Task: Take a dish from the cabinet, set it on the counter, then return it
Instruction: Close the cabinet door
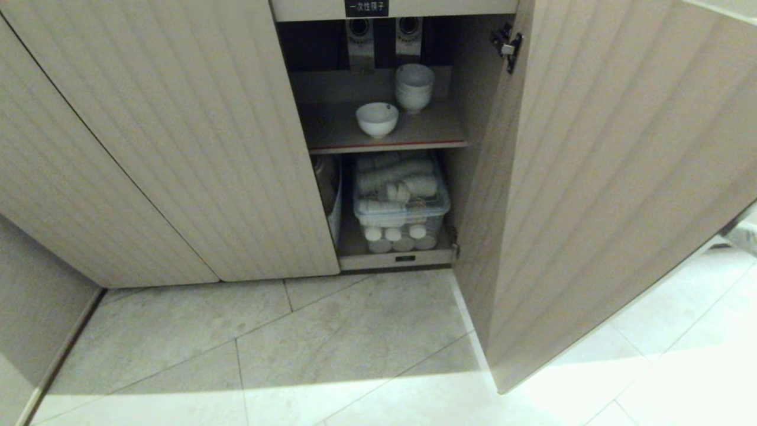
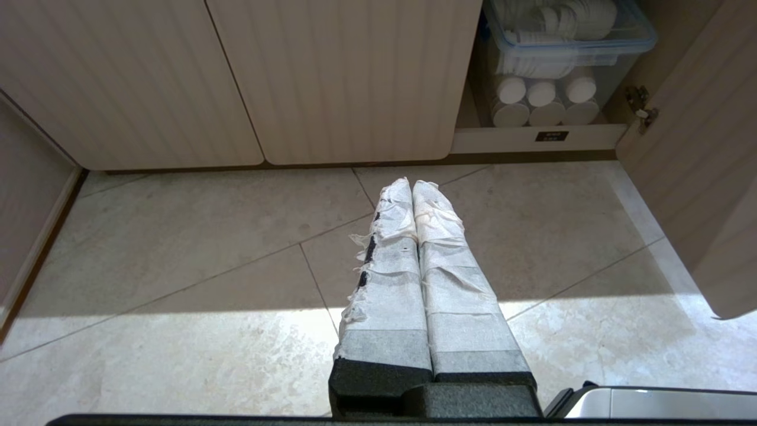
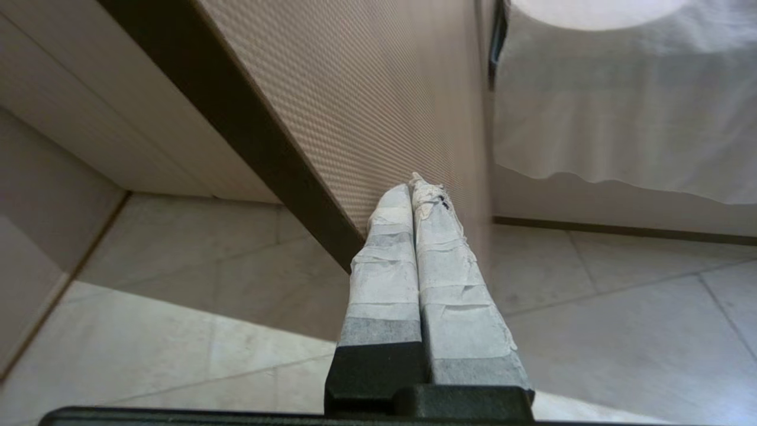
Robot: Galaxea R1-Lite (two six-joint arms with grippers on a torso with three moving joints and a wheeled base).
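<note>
Below, the low cabinet [image 1: 177, 136] with pale beige vertically ribbed wood-grain doors is seen with its right-hand door [image 1: 603, 177] swung wide open, so that its dark interior is exposed. On the brown shelf with a red front edge [image 1: 384, 144] a single white ceramic bowl [image 1: 377, 118] is stood upright toward the front, and a stack of similar white bowls [image 1: 414, 86] is placed just behind it and to its right, apart from it. Under the shelf a clear plastic lidded box [image 1: 402, 204] filled with white cups is kept on the cabinet floor. A small black label with white characters [image 1: 366, 7] is fixed above the opening. Pale grey floor tiles [image 1: 295, 355] are laid in front of the cabinet.

Only a bit of the right gripper is shown at the right edge of the head view. The left gripper [image 2: 412, 184], its fingers wrapped in white tape, is held over the floor tiles in front of the closed doors, with its jaws clenched together on nothing. The right gripper [image 3: 417, 186], taped alike, is pointed at the outer face of the open door, very near it, and its jaws are likewise pressed together and empty. Whether the door is touched cannot be told.
</note>
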